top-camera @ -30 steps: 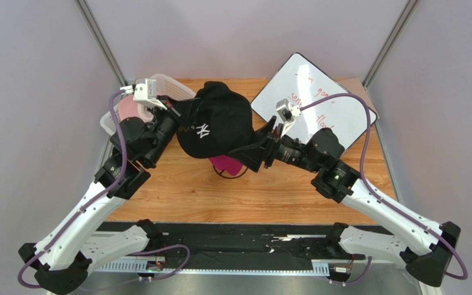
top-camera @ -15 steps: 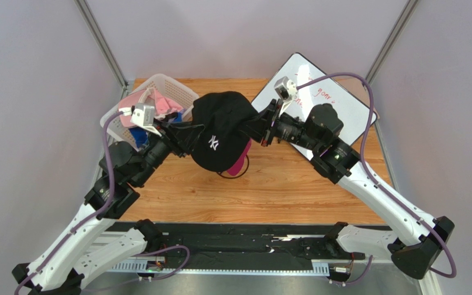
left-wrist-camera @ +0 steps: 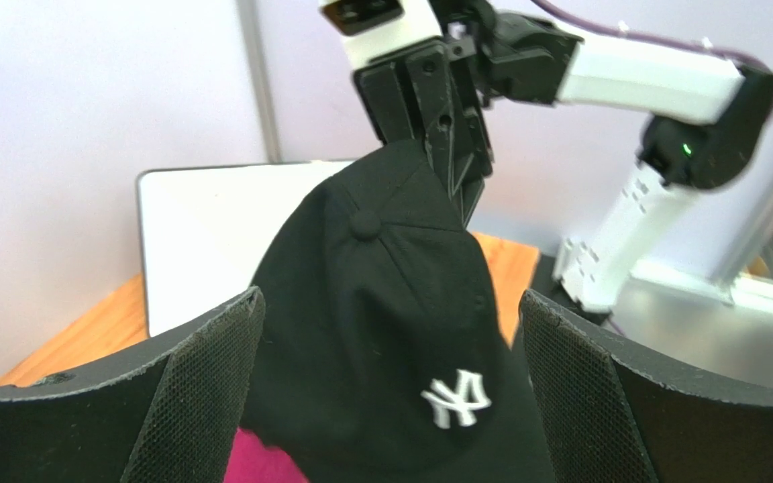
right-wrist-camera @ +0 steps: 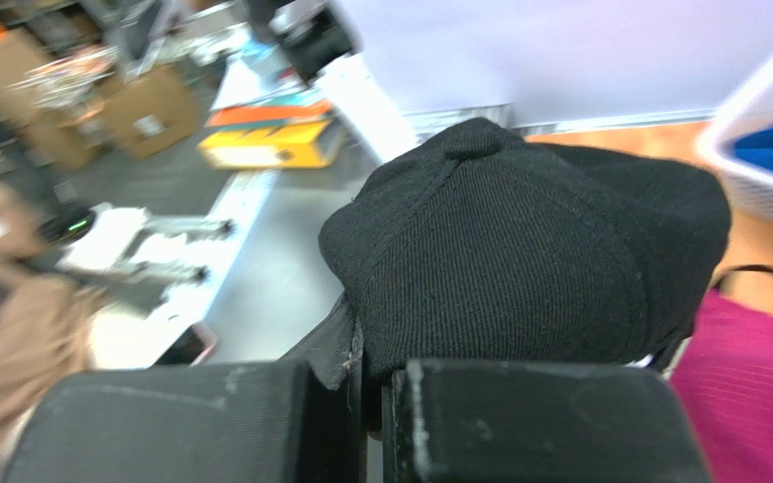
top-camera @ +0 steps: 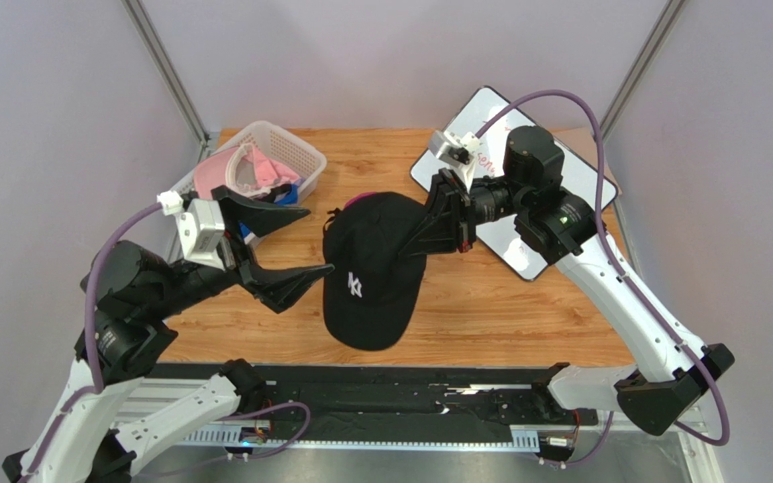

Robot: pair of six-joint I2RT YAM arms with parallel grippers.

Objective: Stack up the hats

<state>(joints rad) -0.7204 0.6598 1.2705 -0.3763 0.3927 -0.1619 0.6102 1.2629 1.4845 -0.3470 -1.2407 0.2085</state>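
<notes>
Item: black cap point(top-camera: 370, 272), its right side edge pinched tight in the right gripper point(top-camera: 439, 223), crown over the magenta cap point(left-wrist-camera: 265, 461) mid-tabletop point(top-camera: 522, 312); whether the two touch cannot be told. Left gripper point(top-camera: 318, 243): spread wide just beside the cap's left side, holding nothing. Handling note: seat crown squarely on crown with brims aligned before the pinch lets go, since the soft fabric likely sags off-centre.

The black cap point(top-camera: 370, 257) carries a white NY logo; magenta cap point(right-wrist-camera: 753, 392), pink cap point(top-camera: 221, 173), white basket point(top-camera: 298, 143).
</notes>
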